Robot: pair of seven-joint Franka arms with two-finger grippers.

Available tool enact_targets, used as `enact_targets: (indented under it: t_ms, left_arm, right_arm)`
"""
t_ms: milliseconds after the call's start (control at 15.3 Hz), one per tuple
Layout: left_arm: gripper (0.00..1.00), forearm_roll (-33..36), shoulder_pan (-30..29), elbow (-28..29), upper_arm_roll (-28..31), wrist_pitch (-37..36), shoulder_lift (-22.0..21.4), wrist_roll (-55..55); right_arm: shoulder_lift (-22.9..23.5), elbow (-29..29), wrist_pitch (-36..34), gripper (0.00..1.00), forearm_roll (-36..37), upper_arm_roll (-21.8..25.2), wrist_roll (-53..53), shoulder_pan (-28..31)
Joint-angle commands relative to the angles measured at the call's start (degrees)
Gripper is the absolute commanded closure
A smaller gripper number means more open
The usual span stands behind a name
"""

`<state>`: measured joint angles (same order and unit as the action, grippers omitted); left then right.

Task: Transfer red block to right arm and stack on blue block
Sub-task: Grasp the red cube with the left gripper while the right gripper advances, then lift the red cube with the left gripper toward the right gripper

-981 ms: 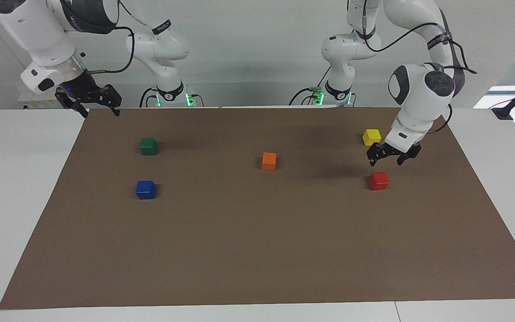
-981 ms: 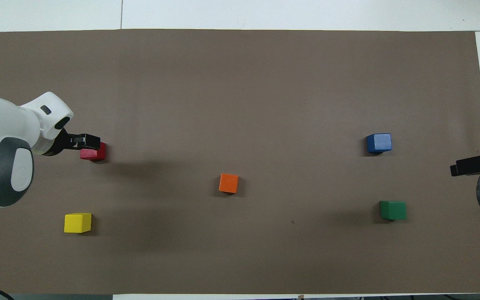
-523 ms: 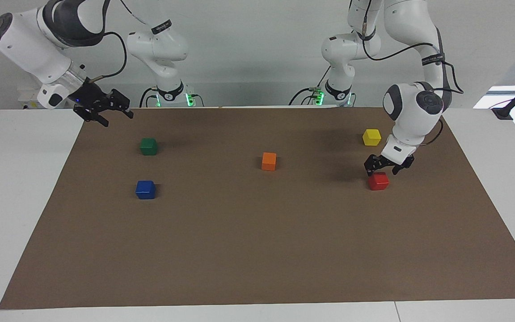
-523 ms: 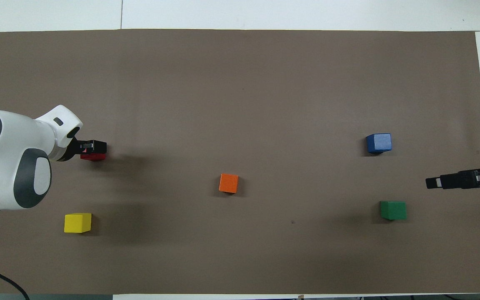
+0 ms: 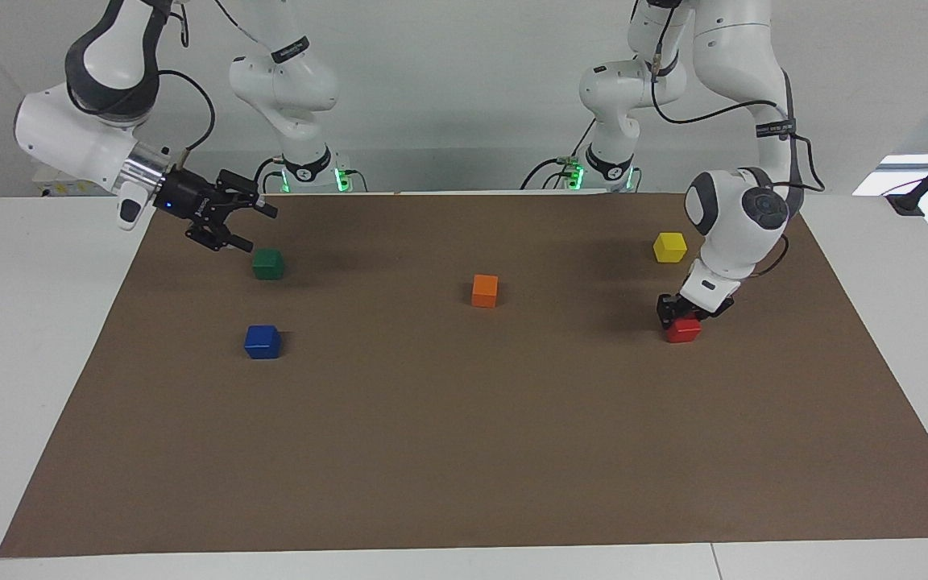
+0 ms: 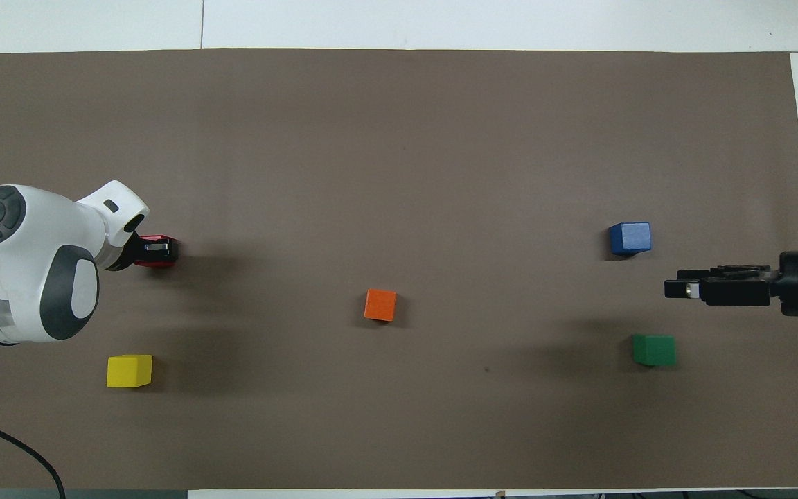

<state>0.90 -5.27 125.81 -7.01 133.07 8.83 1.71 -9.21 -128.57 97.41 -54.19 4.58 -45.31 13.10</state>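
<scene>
The white bench is covered almost wholly by a brown mat, on which five small cubes are laid out. The left arm is bent down steeply at its own end of the bench, and its left hand is lowered onto the red block, which is pinched between the fingers while resting on the mat; in the overhead view only a strip of red is seen past the black fingertips. The right arm, marked by a blue light at the wrist, is held high over the mat's edge at its own end, and the right hand is spread wide in the air beside the green block, not touching it. The blue block is set farther from the robots than the green block, well apart from the red block. The orange block is placed near the middle of the mat, between the two ends. The yellow block is found nearer to the robots than the red block, close beside the left arm.
</scene>
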Motion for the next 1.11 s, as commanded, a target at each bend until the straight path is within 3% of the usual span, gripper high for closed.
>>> enact_targets:
  t_ms: [0,327,523,720,850,1047]
  left_arm:
    - [1.0,-3.2,0.1,-5.8,-0.5,-9.7,-0.6,7.7]
    - [1.0,-11.5,4.0,-22.8,-1.8,-40.8,-3.1,27.0]
    - [1.0,-23.6,4.5,-22.5,-2.2,-47.0,-10.1,42.4]
    - [1.0,-33.8,8.8,-22.7,-2.3,-48.4,-14.1,67.9]
    - [1.0,-38.2,13.5,-23.0,-2.5,-46.3,-16.0,74.9]
    - [1.0,-39.3,20.3,-21.4,-7.1,-35.5,-16.9,91.2]
  right_arm:
    - [2.3,-0.8,-2.2,0.0,-8.1,-0.4,-6.0,1.0]
    - [5.7,-1.2,-10.9,0.0,-19.6,-0.7,-8.0,-2.0]
    - [9.4,-2.1,-17.3,0.0,-27.2,-0.7,-8.0,-5.6]
    - [15.3,-2.1,-25.3,0.0,-34.4,-0.7,-9.5,-8.3]
    - [16.9,-2.6,-29.0,0.0,-37.8,-0.7,-8.8,-11.0]
    - [21.6,-2.7,-36.4,0.0,-41.5,-0.8,-8.7,-12.7]
